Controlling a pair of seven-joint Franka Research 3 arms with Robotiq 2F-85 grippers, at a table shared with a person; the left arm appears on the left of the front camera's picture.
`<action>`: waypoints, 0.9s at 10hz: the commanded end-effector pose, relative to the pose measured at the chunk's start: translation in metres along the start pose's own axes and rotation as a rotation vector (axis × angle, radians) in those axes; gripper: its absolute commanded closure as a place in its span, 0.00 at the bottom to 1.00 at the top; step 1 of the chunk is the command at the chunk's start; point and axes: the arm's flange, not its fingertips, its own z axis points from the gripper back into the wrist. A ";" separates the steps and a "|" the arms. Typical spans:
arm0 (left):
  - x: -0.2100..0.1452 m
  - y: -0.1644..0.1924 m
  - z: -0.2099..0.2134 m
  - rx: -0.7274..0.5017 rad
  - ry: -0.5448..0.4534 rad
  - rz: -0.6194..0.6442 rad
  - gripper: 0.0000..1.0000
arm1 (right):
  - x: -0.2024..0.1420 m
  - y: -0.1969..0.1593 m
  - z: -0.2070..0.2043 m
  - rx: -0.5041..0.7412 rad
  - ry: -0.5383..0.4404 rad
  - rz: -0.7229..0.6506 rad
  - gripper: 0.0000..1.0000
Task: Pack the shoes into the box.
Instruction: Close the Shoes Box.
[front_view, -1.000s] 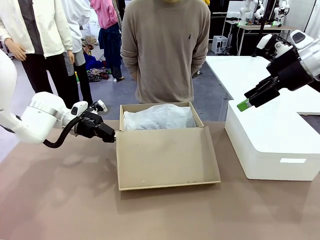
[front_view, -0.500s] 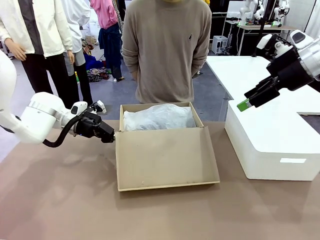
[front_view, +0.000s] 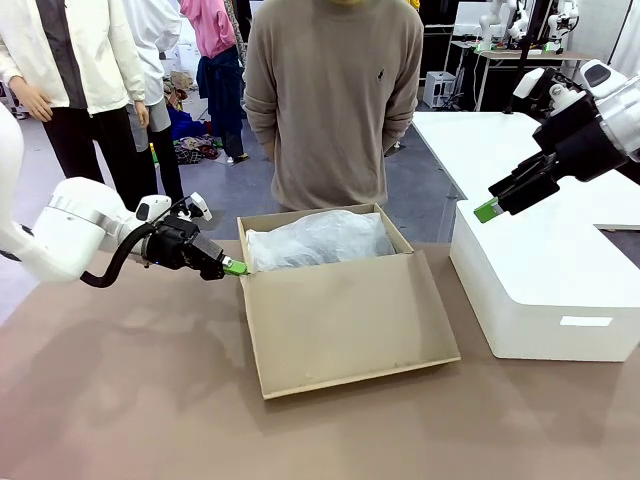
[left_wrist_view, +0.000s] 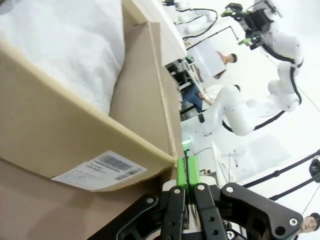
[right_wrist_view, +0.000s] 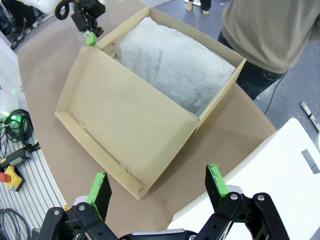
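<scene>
Tissue paper (front_view: 318, 240) fills the open box (front_view: 396, 233), lid (front_view: 350, 320) folded forward.

Three views, all on the box (front_view: 350, 320)

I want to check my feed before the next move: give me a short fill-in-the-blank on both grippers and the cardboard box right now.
1. The left gripper is ____, its tips at a corner of the cardboard box.
2. The right gripper is ____, up above the big white box.
3. The cardboard box is lined with ____ tissue paper.
Missing words: shut; open; white.
</scene>
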 end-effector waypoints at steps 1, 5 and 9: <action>0.001 0.001 0.004 -0.068 -0.034 0.006 1.00 | 0.001 -0.003 -0.001 0.015 -0.028 0.008 0.00; -0.006 -0.009 0.016 0.011 -0.039 0.015 1.00 | 0.001 -0.003 -0.001 0.015 -0.028 0.008 0.00; -0.018 -0.070 0.025 0.366 0.111 0.006 1.00 | 0.001 -0.003 -0.001 0.015 -0.028 0.008 0.00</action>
